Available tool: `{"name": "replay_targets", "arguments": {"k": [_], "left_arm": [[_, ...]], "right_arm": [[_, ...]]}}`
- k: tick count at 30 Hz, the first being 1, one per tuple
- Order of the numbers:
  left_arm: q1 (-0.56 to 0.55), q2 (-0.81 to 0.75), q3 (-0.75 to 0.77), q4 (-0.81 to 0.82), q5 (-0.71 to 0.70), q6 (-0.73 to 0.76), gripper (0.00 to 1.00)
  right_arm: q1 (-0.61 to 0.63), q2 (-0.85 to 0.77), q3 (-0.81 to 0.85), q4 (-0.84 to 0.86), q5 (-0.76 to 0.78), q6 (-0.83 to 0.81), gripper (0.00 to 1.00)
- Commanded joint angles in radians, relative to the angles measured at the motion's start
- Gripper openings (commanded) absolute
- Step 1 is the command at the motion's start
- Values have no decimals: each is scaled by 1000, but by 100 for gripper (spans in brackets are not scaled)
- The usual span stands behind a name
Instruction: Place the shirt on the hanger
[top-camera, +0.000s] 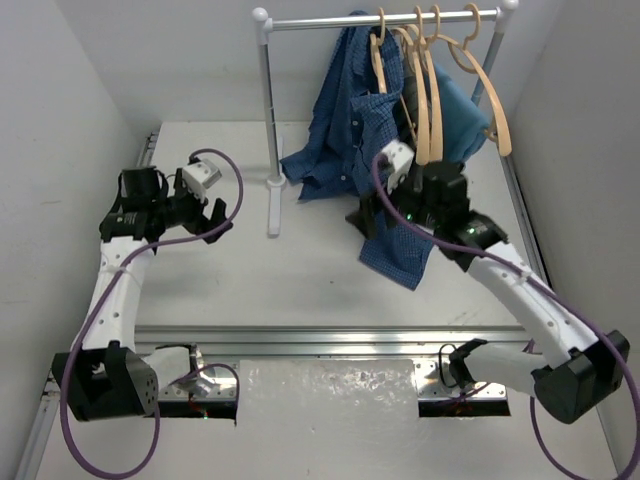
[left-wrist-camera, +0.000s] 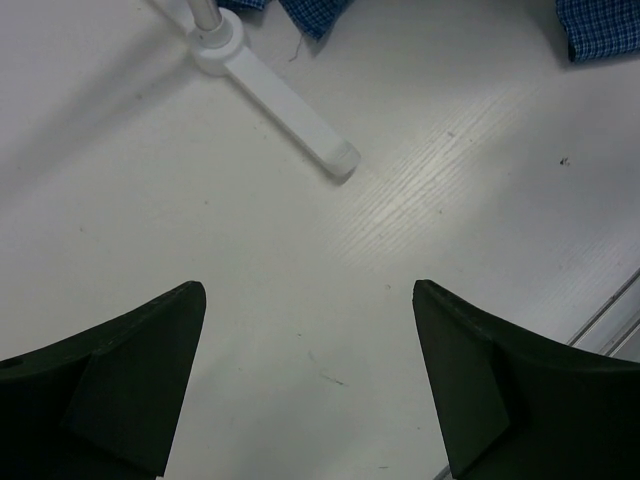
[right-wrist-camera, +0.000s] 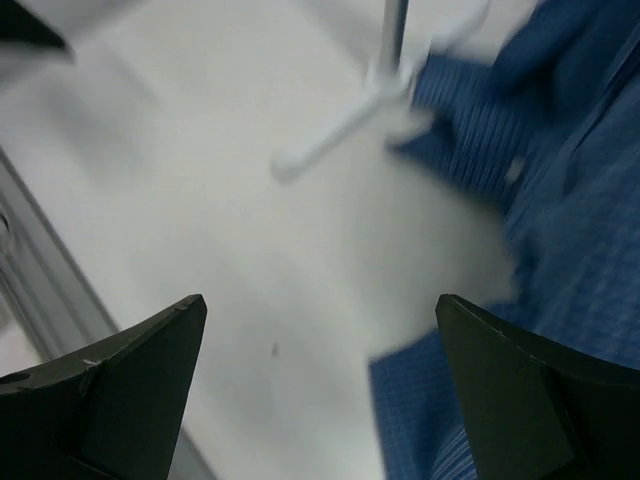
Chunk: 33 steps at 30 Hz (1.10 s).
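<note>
Right gripper (right-wrist-camera: 320, 305), jaws apart, hovers beside the shirt (top-camera: 350, 110), apparently not touching.

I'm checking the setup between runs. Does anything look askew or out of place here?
The shirt hangs bunched and lopsided by the leftmost hanger, not spread over its arms. Its lower folds trail on the table beside the rack's foot. Nothing looks damaged.
</note>
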Motion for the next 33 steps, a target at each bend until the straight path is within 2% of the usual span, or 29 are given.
{"name": "replay_targets", "arguments": {"k": [1, 4, 8, 12, 17, 22, 26, 33], "left_arm": [[0, -99, -81, 98, 4, -30, 83], [0, -225, -212, 216, -31, -42, 83], [0, -305, -365, 402, -157, -163, 84], [-2, -334, -478, 454, -245, -203, 83], [-2, -371, -549, 462, -265, -211, 84], [0, -379, -610, 503, -294, -235, 84], [0, -359, -632, 536, -337, -271, 84], [0, -347, -649, 559, -341, -303, 84]], "right_arm": [[17, -45, -200, 12, 18, 22, 97], [18, -108, -370, 71, 91, 24, 99], [15, -157, -581, 181, 220, 20, 99], [6, -138, -673, 204, 234, 62, 99], [2, -90, -684, 164, 297, 163, 99], [0, -99, -693, 215, 449, 315, 99], [0, -72, -632, 148, 508, 341, 99], [0, -56, -609, 146, 533, 358, 99]]}}
